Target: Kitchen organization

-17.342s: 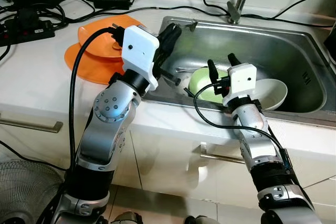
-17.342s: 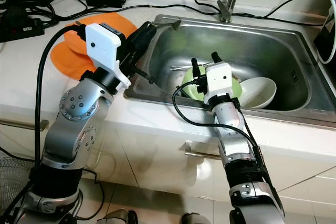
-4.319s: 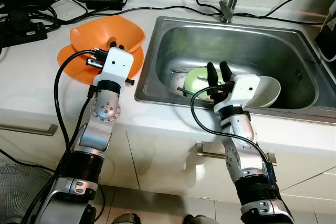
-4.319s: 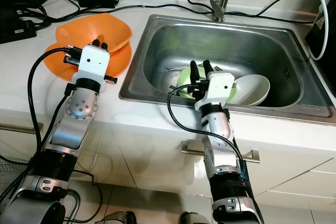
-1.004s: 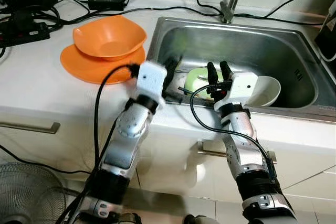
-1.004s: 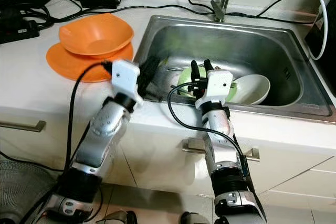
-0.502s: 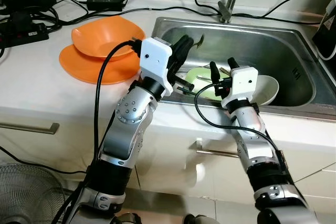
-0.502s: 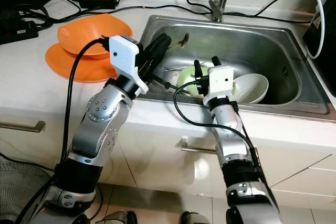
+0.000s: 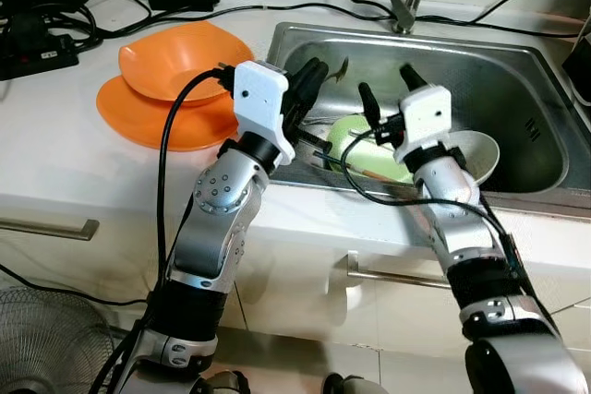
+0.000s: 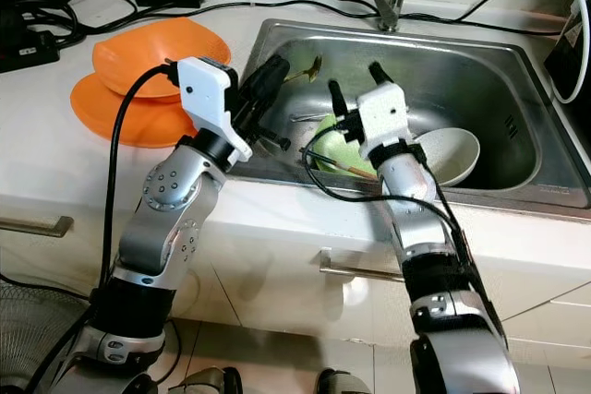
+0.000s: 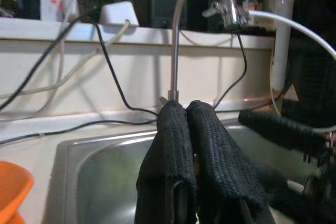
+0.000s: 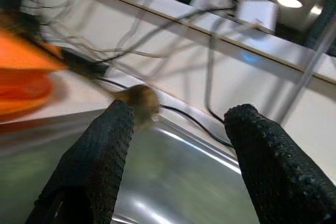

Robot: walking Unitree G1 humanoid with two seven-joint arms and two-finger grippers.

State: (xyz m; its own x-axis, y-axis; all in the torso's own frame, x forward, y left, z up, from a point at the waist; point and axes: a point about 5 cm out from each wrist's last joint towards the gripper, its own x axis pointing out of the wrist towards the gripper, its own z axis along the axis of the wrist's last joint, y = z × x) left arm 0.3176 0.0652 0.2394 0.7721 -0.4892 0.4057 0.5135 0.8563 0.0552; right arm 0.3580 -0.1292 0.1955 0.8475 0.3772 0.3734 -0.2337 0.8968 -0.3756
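Observation:
A steel sink (image 9: 503,99) holds a green bowl (image 9: 343,136) and a white bowl (image 9: 482,156), with thin utensils lying beside them. My left gripper (image 9: 309,76) hovers over the sink's left side, shut on a thin golden-brown utensil; its fingers (image 11: 178,129) are pressed together in the left wrist view. My right gripper (image 9: 385,83) is raised above the green bowl, open and holding nothing. Its fingers (image 12: 105,145) stand wide apart in the blurred right wrist view. On the counter to the left, an orange bowl (image 9: 180,57) sits on an orange plate (image 9: 138,117).
The faucet (image 9: 408,2) rises at the back of the sink. Black cables and a power strip (image 9: 37,43) run along the back of the counter. A cabinet handle (image 9: 397,276) is below the sink, and a fan (image 9: 37,343) is on the floor at the left.
My left gripper stayed above the sink's left side. My right gripper lifted away from the green bowl and its fingers stayed wide open.

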